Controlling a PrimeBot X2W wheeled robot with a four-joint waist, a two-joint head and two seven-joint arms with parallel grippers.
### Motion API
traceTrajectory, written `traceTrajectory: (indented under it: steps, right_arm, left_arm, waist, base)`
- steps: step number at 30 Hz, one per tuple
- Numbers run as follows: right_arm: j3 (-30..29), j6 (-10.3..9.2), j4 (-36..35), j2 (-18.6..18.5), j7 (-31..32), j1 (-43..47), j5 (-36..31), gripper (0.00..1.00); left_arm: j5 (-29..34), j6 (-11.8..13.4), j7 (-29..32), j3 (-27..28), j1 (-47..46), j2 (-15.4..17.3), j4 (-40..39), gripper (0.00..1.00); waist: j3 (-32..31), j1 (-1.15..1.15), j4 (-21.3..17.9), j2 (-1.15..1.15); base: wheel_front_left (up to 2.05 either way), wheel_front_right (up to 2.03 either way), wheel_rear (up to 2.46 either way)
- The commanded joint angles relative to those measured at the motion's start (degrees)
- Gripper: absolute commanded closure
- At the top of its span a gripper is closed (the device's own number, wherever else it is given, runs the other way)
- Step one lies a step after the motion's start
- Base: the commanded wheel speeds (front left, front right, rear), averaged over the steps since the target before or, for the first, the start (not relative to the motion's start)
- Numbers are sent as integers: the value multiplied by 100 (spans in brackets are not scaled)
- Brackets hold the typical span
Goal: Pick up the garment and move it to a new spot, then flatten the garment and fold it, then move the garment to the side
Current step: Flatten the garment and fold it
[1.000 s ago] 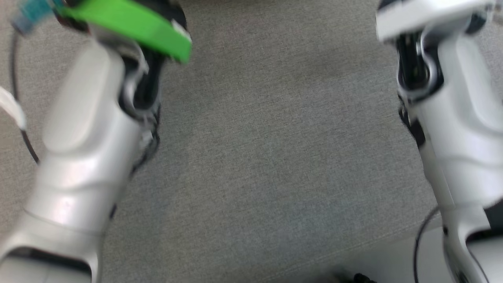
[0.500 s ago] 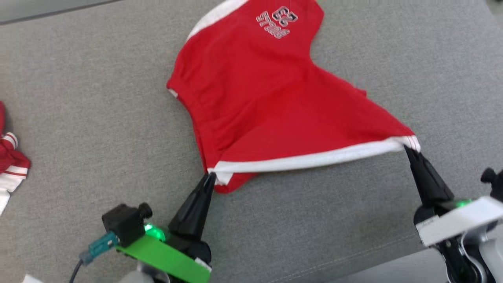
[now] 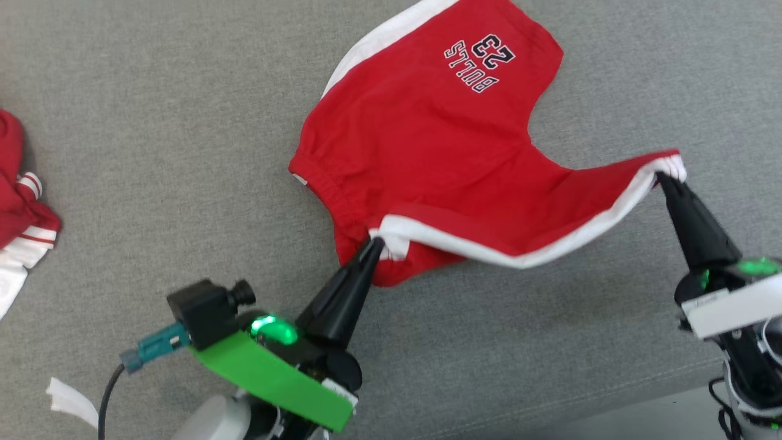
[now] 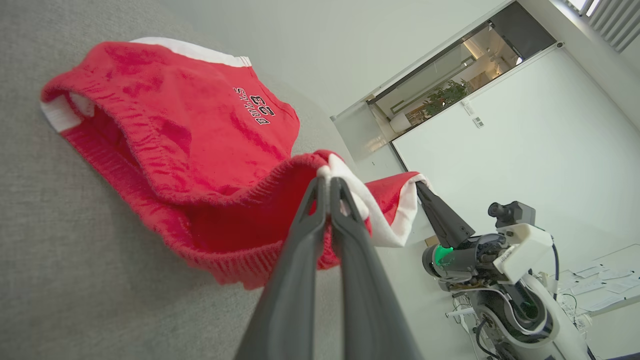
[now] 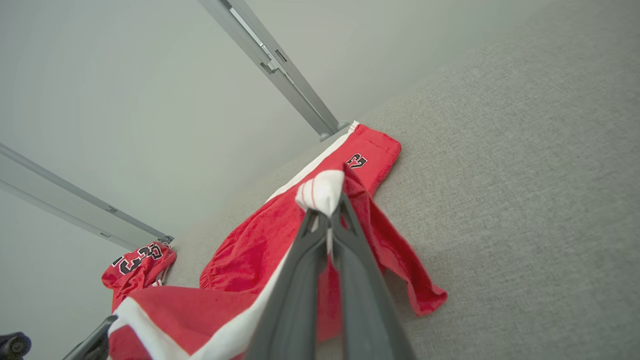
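The garment (image 3: 440,140) is a pair of red shorts with white side stripes and "BULLS 23" print, lying partly on the grey fabric surface (image 3: 153,122). My left gripper (image 3: 376,241) is shut on one white-striped corner of it, held a little above the surface. My right gripper (image 3: 663,177) is shut on the other white corner at the right. The white edge sags between the two grips. In the left wrist view the left gripper (image 4: 327,182) pinches the cloth, with the right gripper (image 4: 420,186) beyond it. In the right wrist view the right gripper (image 5: 330,210) clamps a white fold.
Another red and white garment (image 3: 18,183) lies bunched at the left edge, also in the right wrist view (image 5: 137,262). A white scrap (image 3: 70,400) lies near the lower left. The surface's front edge (image 3: 641,403) runs along the lower right.
The head camera has swung from the blurred forearms onto the garment. Both grippers have stayed shut on their corners and shifted up the view, and the white edge between them sags more.
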Motion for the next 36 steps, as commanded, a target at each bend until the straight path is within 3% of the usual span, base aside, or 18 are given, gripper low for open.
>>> traceTrajectory:
  steps: [1,9,13,24,33,34,35,36]
  right_arm:
    - [-58,2,175,29,152,-439,-63,100]
    - [-110,2,1640,57,1010,-2833,-638,100]
    - [-46,2,2396,19,1156,-3658,-998,100]
    - [161,1,3960,-35,949,-5143,-1535,100]
    - [495,2,4631,-68,595,-5749,-1736,100]
    - [503,1,4696,-42,506,-5789,-1711,79]
    - [519,1,4744,-37,435,-5811,-1718,33]
    - [515,1,4821,-34,333,-5825,-1737,0]
  left_arm:
    - [-76,38,78,85,-339,-99,107,100]
    - [-269,567,166,576,-1641,-828,947,100]
    - [-191,701,42,630,-2003,-1096,1392,100]
    - [9,720,-399,475,-2815,-1513,2431,100]
    - [-119,784,-587,392,-3230,-1569,2930,100]
    - [-131,789,-605,378,-3248,-1572,2983,100]
    - [-131,804,-620,370,-3255,-1574,3022,91]
    - [-112,823,-649,365,-3258,-1576,3067,57]
  waist:
    - [524,0,254,0]
    - [975,0,630,0]
    - [1053,0,800,0]
    - [1206,0,1003,0]
    - [1424,0,1008,0]
    - [1441,0,1010,0]
    - [1454,0,1012,0]
    - [1461,0,1015,0]
  base:
    - [0,0,0]
    - [0,0,0]
    - [0,0,0]
    - [0,0,0]
    - [0,0,0]
    - [0,0,0]
    - [0,0,0]
    - [0,0,0]
